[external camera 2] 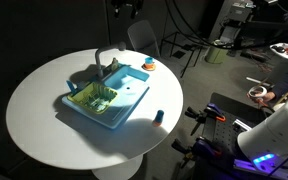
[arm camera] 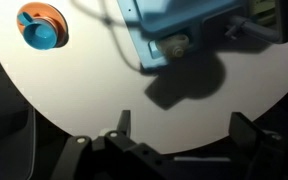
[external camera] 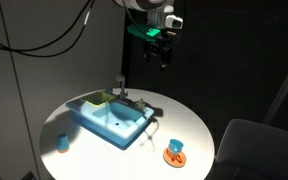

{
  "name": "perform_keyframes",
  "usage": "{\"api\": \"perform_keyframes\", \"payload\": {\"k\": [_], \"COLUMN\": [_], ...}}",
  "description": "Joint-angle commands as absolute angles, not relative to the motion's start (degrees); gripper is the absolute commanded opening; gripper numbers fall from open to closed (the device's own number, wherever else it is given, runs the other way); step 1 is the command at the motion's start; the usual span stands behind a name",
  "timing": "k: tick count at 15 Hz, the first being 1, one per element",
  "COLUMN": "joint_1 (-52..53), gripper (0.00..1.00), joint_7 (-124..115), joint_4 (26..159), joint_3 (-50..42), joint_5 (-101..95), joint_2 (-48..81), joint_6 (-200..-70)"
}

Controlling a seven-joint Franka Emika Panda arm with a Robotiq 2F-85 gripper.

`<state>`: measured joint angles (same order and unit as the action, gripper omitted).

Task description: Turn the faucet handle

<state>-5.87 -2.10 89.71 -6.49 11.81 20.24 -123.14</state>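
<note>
While the gripper (external camera: 160, 50) is hovering above the bench (external camera: 196, 125) | fingers (arm camera: 122, 124) are gaping wide, gripping nothing | faucet handle (external camera: 121, 93) is standing untouched.

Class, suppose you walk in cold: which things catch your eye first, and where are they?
The light-blue basin draws the eye first, bright in the middle of the round white table against a dark room. Next comes the end effector, open high above the table, and a small orange-and-blue piece near the table's edge.
</note>
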Motion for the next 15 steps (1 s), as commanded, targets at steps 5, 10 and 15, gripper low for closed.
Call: {"api": "perform_keyframes", "payload": {"k": [5, 10, 15], "joint_1": [-5.4, -4.8, -3.2], "gripper": [1.0, 1.0, 1.0], "joint_7": [-4.1, -4.8, -10.7], "joint_4": [82.6, 81.6, 82.0], "joint_3": [-3.6, -3.2, -3.8], "joint_5": [11.2, 10.6, 10.3], "joint_2": [27.0, 30.5, 32.7], "joint_6": [-121.1, -121.4, -122.2]}}
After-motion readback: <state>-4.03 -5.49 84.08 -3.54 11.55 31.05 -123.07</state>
